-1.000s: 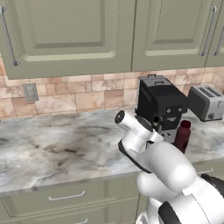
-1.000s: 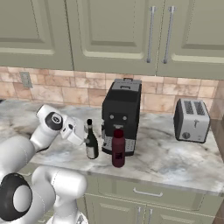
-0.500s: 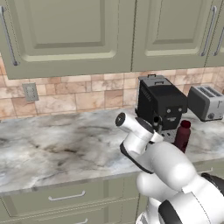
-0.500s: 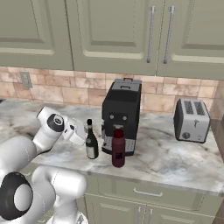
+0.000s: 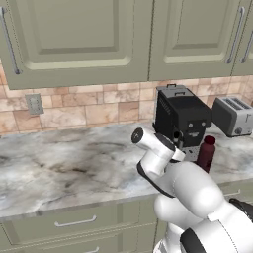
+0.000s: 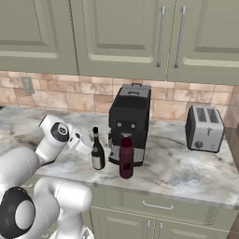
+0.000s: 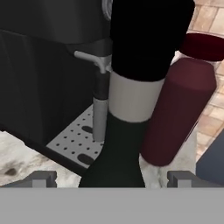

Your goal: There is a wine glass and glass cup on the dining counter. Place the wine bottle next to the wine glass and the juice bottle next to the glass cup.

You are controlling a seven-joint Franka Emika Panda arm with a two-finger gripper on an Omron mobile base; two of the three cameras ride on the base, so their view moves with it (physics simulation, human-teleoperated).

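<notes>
Black coffee machine (image 6: 128, 122), silver toaster (image 6: 203, 128)

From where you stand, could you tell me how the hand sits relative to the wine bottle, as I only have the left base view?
Observer: The hand is open, with the wine bottle between its fingertips but not gripped.
Operator: Thank you. Is the juice bottle close by?
Observer: Yes, the juice bottle stands just right of the wine bottle in the right base view.
Operator: What is behind them?
Observer: The black coffee machine, right behind both bottles.

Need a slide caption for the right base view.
Open end effector reaches toward wine bottle beside juice bottle, fronting coffee machine.
</notes>
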